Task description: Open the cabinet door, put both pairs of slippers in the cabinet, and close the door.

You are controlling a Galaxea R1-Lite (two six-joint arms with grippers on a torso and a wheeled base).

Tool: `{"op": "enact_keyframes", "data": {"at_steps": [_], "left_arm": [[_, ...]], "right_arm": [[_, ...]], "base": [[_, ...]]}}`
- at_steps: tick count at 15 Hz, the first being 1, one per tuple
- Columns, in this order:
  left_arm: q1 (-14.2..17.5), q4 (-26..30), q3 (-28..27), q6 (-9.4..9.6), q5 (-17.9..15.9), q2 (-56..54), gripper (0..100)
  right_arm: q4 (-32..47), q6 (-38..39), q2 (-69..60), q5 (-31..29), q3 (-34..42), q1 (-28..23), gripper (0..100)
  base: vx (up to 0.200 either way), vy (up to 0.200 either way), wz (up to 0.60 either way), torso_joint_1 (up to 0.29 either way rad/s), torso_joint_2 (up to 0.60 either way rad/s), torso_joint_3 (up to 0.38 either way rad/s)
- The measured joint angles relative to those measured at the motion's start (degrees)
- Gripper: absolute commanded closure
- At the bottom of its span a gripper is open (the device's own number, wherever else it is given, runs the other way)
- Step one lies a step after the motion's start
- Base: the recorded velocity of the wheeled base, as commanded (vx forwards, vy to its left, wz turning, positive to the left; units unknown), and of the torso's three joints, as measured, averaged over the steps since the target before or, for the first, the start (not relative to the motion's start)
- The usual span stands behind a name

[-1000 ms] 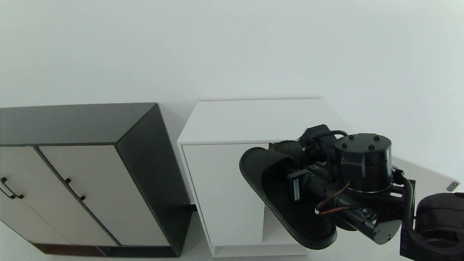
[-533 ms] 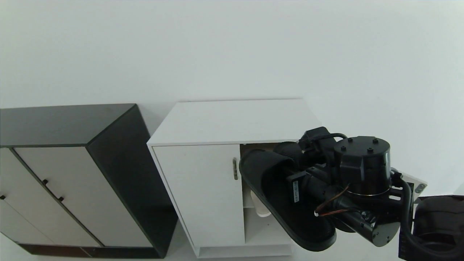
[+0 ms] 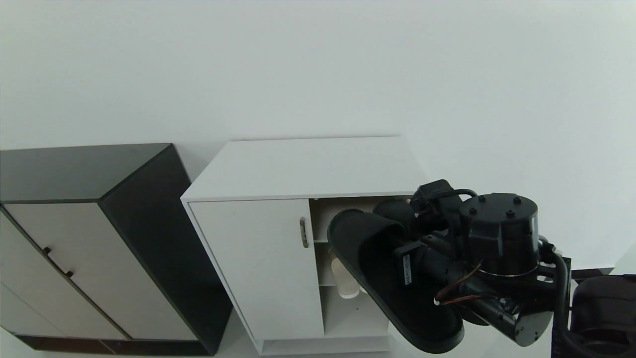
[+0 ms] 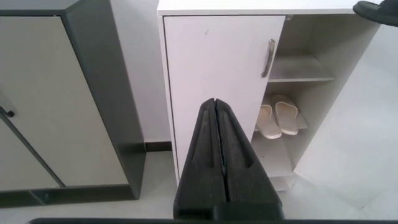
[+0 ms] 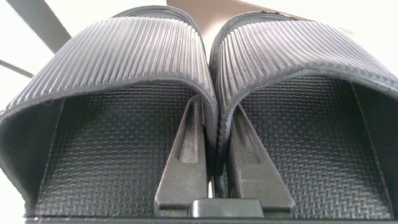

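Jaws of left gripper [image 4: 215, 111]: pressed flat together, nothing between; low in front of the white cabinet [image 3: 303, 169], facing its shut door leaf [image 3: 258, 268].
Dark cabinet [image 3: 134, 233]: a gap away from the white cabinet's left side, doors shut.
Handle [image 3: 303, 232]: on the shut leaf's inner edge, bordering the open half.
White slippers [image 4: 280, 117]: inside the white cabinet on the lower shelf [image 4: 273, 158], side by side.
Upper shelf [image 4: 298, 68]: bare.
Black slippers [image 3: 392, 278]: just before the white cabinet's open half, tilted, toes toward the opening. Ribbed straps, diamond-textured footbeds, rubbery look, paired side by side.
Jaws of right gripper [image 5: 214, 121]: clamped on the black slippers' two adjoining inner walls.
Handling advice, as judged: level the pair, enter toes first onto the bare upper shelf, keep off the handle and leaf edge, let go only with soles resting.
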Motion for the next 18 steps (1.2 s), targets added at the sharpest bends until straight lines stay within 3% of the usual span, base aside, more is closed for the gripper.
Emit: {"op": "enact_keyframes", "data": {"at_steps": [13, 18], "left_arm": [[0.0, 0.0, 0.0, -0.02, 0.0, 0.0, 100], [0.0, 0.0, 0.0, -0.02, 0.0, 0.0, 100]], "right_arm": [[-4.8, -2.5, 0.4, -0.3, 2.4, -0.4, 100], [-4.9, -2.5, 0.5, -0.3, 2.6, -0.4, 100]], "base": [[0.000, 0.000, 0.00, 0.000, 0.00, 0.000], [0.000, 0.000, 0.00, -0.167, 0.39, 0.228]]}}
